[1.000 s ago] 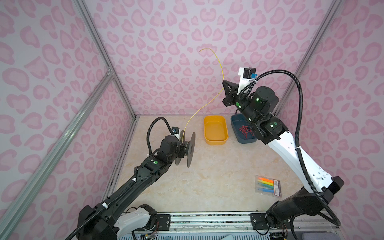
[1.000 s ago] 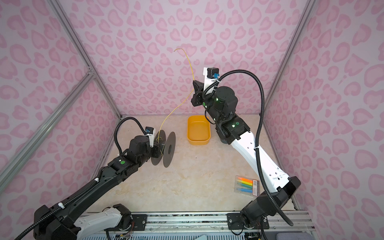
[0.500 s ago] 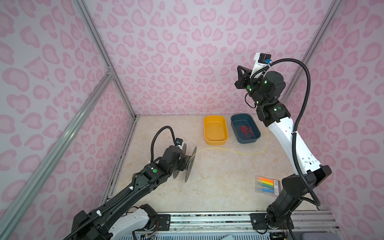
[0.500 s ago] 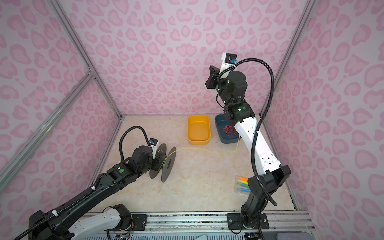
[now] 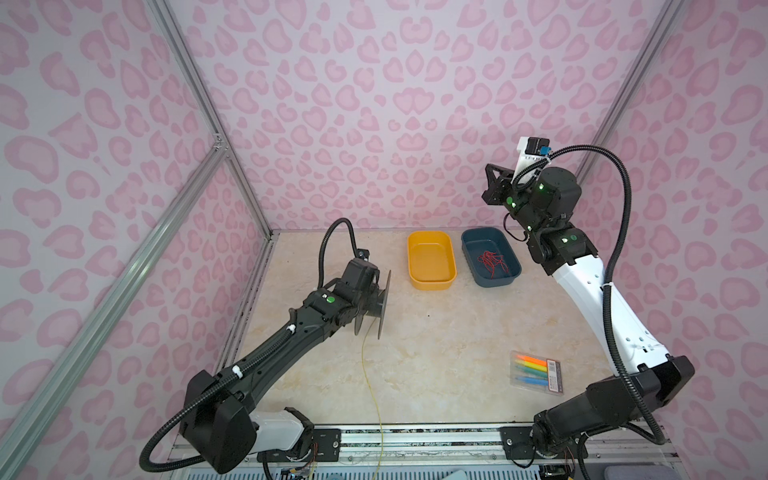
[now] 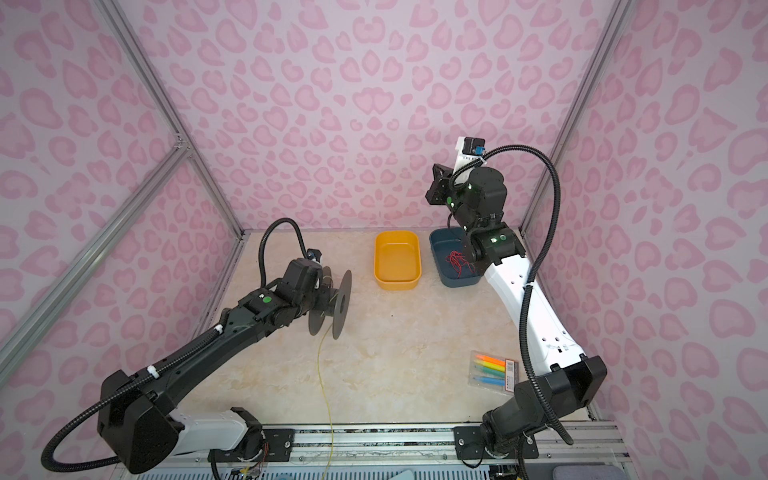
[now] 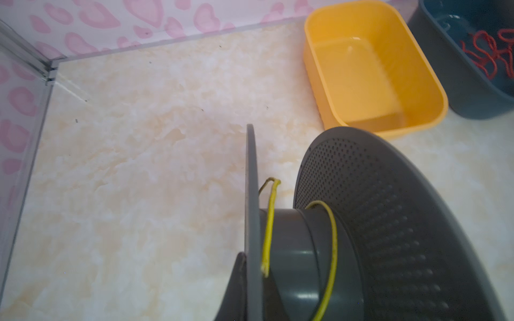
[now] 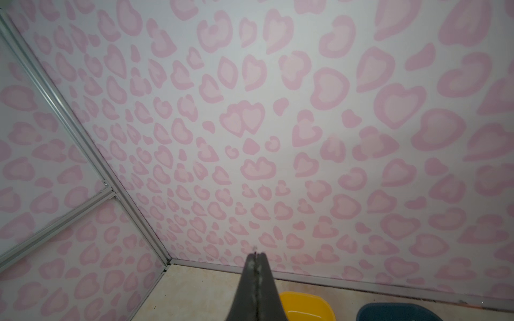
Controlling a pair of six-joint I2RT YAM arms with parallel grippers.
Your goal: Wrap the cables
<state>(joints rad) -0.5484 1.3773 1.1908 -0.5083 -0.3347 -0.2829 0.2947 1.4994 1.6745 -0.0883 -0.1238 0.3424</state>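
Note:
The cable is a thin yellow wire that runs from a grey spool straight down the table and over the front rail, also seen as the cable. My left gripper is shut on one flange of the spool, holding it on edge just above the table. In the left wrist view two turns of cable lie on the spool's hub, one finger outside the flange. My right gripper hangs high near the back wall, shut and empty, its fingertips pressed together.
An empty yellow tub and a blue tub holding tangled red wires stand at the back. A clear pack of coloured markers lies at the front right. A metal rail edges the front.
The cable left my right gripper, dropped from high in the air and swung round to trail off the front. My right arm pulled away to the right; the left turned the spool.

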